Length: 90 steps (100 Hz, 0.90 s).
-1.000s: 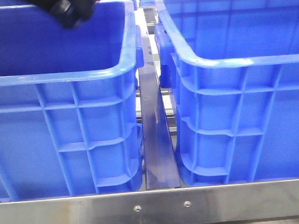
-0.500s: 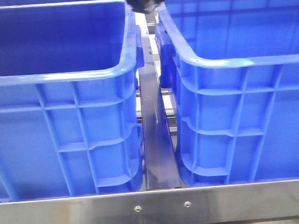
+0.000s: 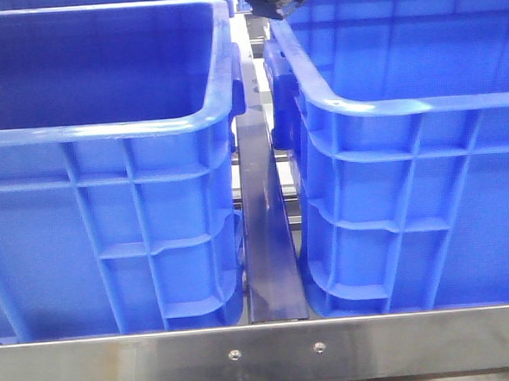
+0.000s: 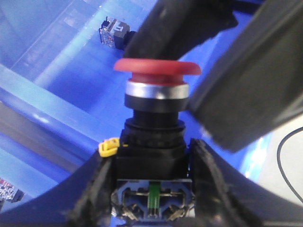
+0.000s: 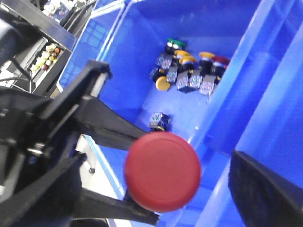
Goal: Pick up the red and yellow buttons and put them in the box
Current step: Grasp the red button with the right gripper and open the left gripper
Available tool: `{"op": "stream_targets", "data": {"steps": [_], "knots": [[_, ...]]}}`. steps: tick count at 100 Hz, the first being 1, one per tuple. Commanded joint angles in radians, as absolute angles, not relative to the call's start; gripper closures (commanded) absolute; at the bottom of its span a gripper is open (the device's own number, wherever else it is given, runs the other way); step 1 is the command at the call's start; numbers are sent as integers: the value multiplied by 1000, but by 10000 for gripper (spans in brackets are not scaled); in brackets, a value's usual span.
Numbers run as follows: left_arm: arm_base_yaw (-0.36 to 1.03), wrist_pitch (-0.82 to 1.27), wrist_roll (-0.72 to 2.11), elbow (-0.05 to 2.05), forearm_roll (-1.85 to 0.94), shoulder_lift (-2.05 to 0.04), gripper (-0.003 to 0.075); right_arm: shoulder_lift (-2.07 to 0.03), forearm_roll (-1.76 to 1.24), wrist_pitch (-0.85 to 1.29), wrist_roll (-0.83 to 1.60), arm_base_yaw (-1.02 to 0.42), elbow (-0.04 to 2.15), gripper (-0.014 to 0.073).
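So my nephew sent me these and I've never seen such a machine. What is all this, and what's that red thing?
It is a robot with two arms, each ending in a gripper. The front picture looks forward over two blue crates; the box with the pale streak on its rim is on the right. The other two pictures come from cameras on the wrists. The left gripper is shut on a red button, a push-button switch. The right wrist camera sees it from above, with more buttons lying in a crate below.

A red button, mushroom-capped on a black body, stands upright; yellow and red buttons lie clustered inside the blue box.
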<state>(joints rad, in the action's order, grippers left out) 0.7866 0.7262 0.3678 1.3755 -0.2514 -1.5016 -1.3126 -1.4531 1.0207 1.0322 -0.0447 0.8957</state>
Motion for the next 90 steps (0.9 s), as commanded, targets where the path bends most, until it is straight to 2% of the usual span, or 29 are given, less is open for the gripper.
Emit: {"op": "stream_targets", "data": {"steps": [1,10,24,31,45,52,59,64,70,75,90], "knots": [[797,665,369,1409,-274,-1456,640,-1294,-1504,1053,1032,-46,921,-42],[797,665,369,1409,-274,-1456,640,-1294,-1505,1051,1032,-46,921,28],[797,667,369,1409,-274,-1456,640,-1294,-1505,1030,1032,-46,921,236],[797,667,369,1409,-274,-1456,640,-1294,-1505,1021,1032,-46,921,311],[797,692,372,1409,-272,-1456,612,-1294,-1505,1023,1032,-46,921,336],[797,710,373,1409,-258,-1456,531,-1294,-1506,1023,1032,-46,921,336],[797,712,373,1409,-258,-1456,379,-1294,-1506,1023,1032,-46,921,337],[797,712,373,1409,-256,-1456,241,-1294,-1510,1022,1032,-46,921,337],[797,715,373,1409,-255,-1456,143,-1294,-1511,1005,1033,-46,926,337],[797,719,373,1409,-255,-1456,125,-1294,-1511,977,1033,-38,937,337],[797,727,373,1409,-255,-1456,154,-1294,-1510,900,1034,27,993,337]]}}
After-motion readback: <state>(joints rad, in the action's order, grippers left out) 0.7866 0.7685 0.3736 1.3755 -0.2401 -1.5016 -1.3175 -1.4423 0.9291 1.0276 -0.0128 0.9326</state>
